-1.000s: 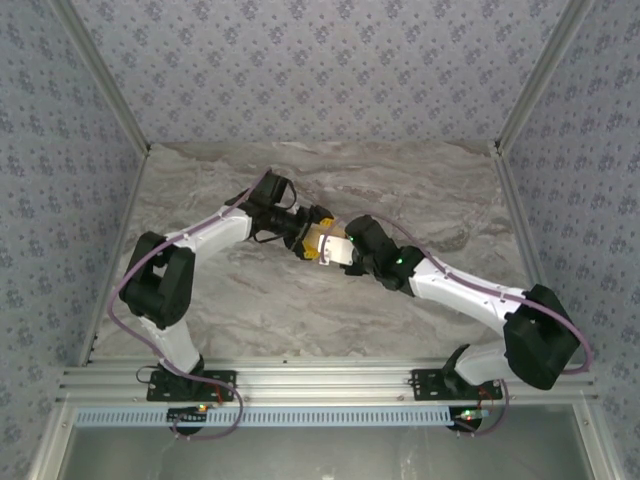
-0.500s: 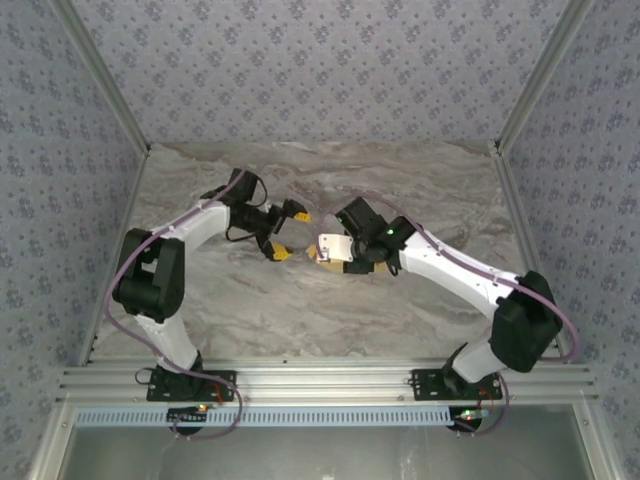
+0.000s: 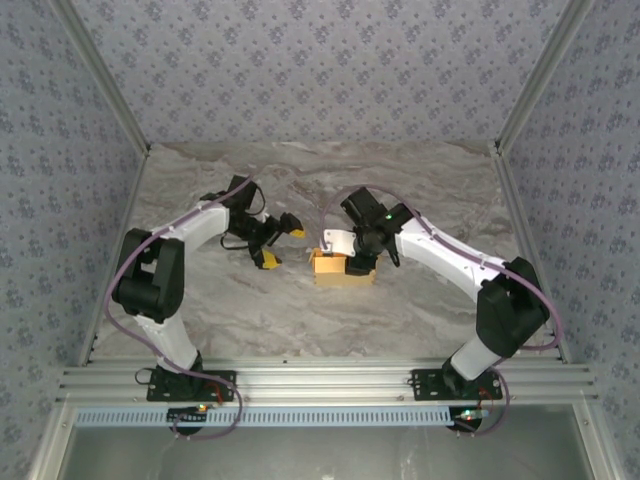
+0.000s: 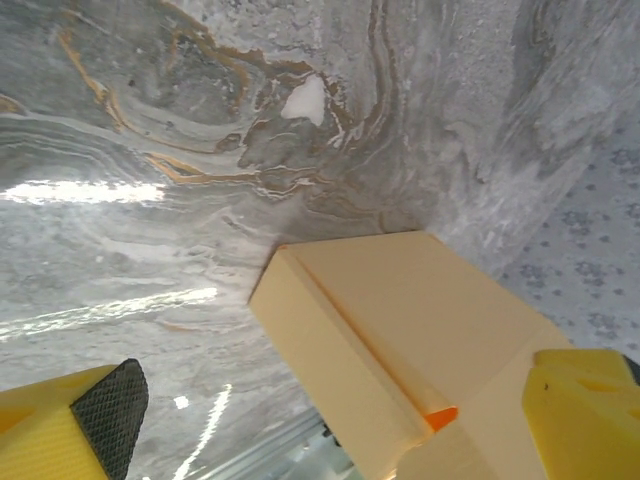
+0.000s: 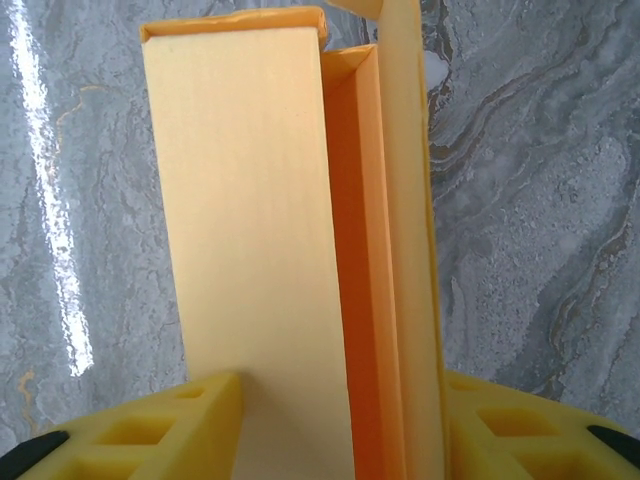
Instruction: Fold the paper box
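The paper box (image 3: 330,270) is a small yellow-orange card box at the table's middle. My right gripper (image 3: 352,260) comes down on it from behind and is shut on it. In the right wrist view the paper box (image 5: 250,200) stands between both yellow fingers (image 5: 190,420), its pale lid panel leaving a narrow slot that shows the orange inside. My left gripper (image 3: 282,243) hangs open just left of the box, apart from it. The left wrist view shows the paper box (image 4: 400,320) ahead of my left gripper (image 4: 335,410), whose fingers (image 4: 85,425) are spread wide.
The marbled table (image 3: 250,310) is walled by patterned panels on three sides. A metal rail (image 3: 320,385) runs along the near edge by the arm bases.
My left gripper has opened, let go of the box and drawn back to the left. My right gripper has carried the box a little right and turned it down toward the table.
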